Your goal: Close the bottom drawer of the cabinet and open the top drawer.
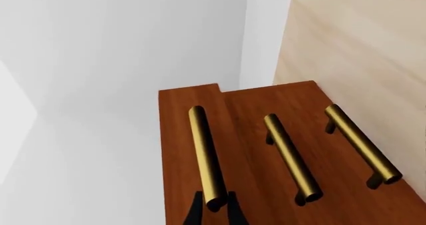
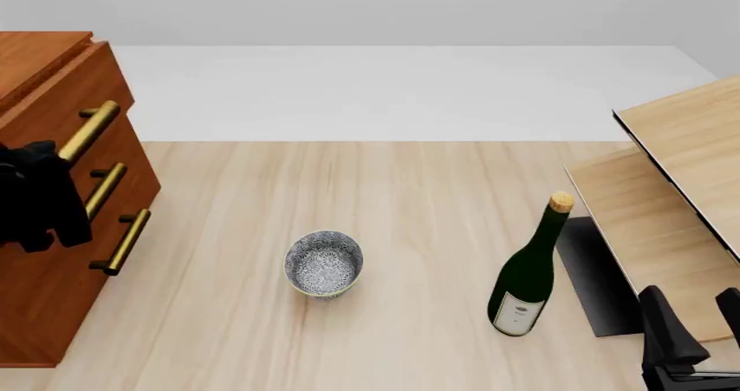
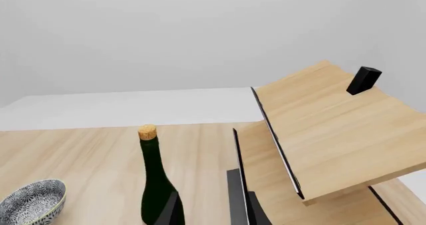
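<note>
The cabinet (image 2: 35, 57) stands at the table's left edge. Its top drawer (image 2: 79, 89) stands out a little past the two below it. My left gripper (image 2: 41, 198) is shut on the near end of the top drawer's brass handle (image 2: 88, 129). In the left wrist view my left gripper (image 1: 214, 212) has a finger on each side of that handle (image 1: 205, 155). The bottom drawer (image 2: 64, 283) sits flush with the middle one; its handle (image 1: 362, 142) is free. My right gripper (image 2: 696, 322) is open and empty at the front right, and it also shows in the right wrist view (image 3: 206, 210).
A patterned bowl (image 2: 324, 263) sits mid-table. A corked wine bottle (image 2: 529, 274) stands right of it, ahead of my right gripper (image 3: 154, 180). Pale light-wood furniture (image 2: 682, 140) with slanted boards fills the right side.
</note>
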